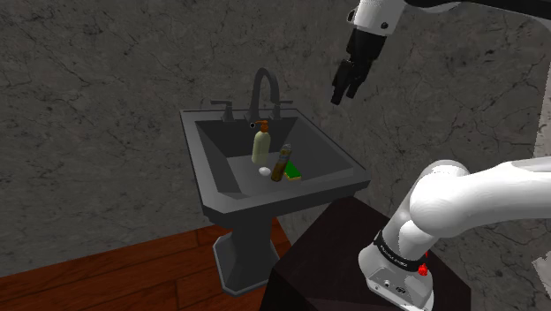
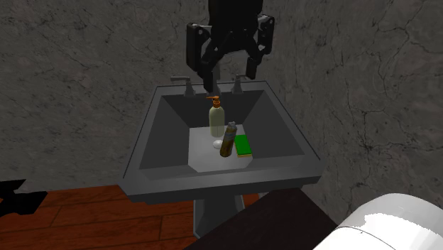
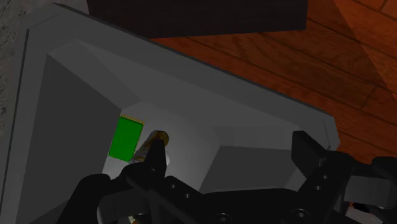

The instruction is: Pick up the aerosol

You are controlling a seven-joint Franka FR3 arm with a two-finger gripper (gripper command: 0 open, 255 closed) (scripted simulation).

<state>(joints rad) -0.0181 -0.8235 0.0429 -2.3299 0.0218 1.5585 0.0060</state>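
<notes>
You have one dark grey pedestal sink [image 1: 291, 196] at the middle of the shoulder view, with one arched faucet [image 1: 265, 84] and two handles on its back rim. The gripper [image 2: 228, 69] hangs above the faucet, at the upper middle of the second exterior view, fingers spread apart and grasping nothing. On the basin floor stands one pale pump bottle [image 1: 261, 146] with an orange top. Just right of it in that frame is one aerosol [image 1: 283, 163]: a slim brownish-gold can with a grey cap, tilted. Just beside the can lies one green sponge [image 2: 243, 146]. One small white round piece [image 1: 263, 170] sits at the bottle's foot.
</notes>
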